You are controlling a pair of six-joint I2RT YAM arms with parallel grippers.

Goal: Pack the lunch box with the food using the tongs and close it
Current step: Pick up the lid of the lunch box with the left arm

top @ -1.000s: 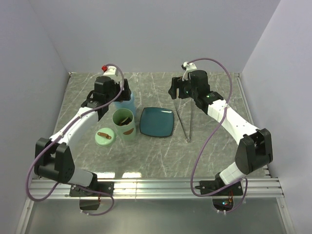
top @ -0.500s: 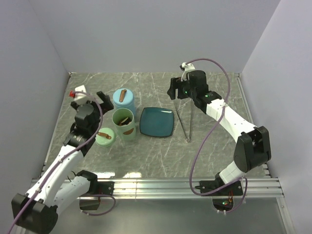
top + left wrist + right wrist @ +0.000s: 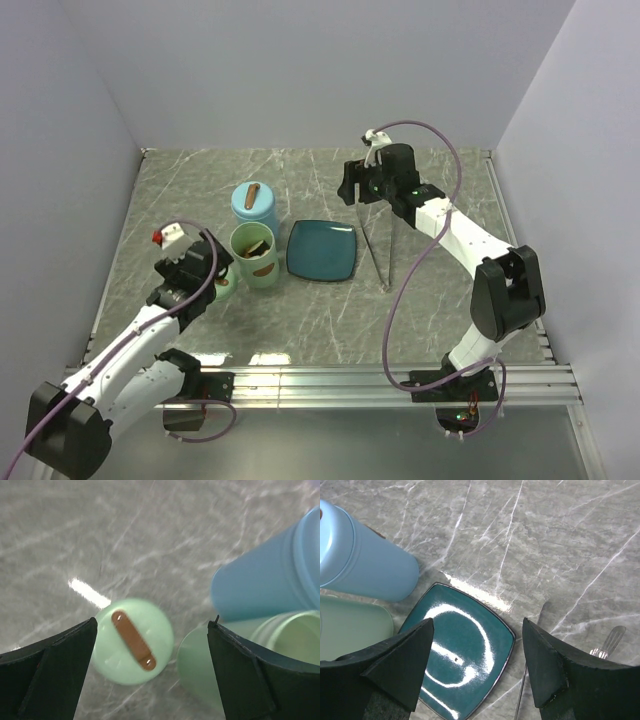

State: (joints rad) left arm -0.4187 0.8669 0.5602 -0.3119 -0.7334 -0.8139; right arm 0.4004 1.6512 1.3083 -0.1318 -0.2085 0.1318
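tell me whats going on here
Nothing is being held right now. The left end effector hangs open over the round green lid, which lies on the table beside the open green container. The right end effector, also open, hovers above the teal plate and the silver tongs, which lie flat on the table to the right of the plate. The blue container stands with its lid on. No food shows on the plate.

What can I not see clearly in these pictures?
- Inside of the green cup: too small in the top view; cut off by the left gripper in its wrist view.
- Far ends of the tongs: under the right gripper in the top view.
- Green lid: mostly under the left gripper in the top view.
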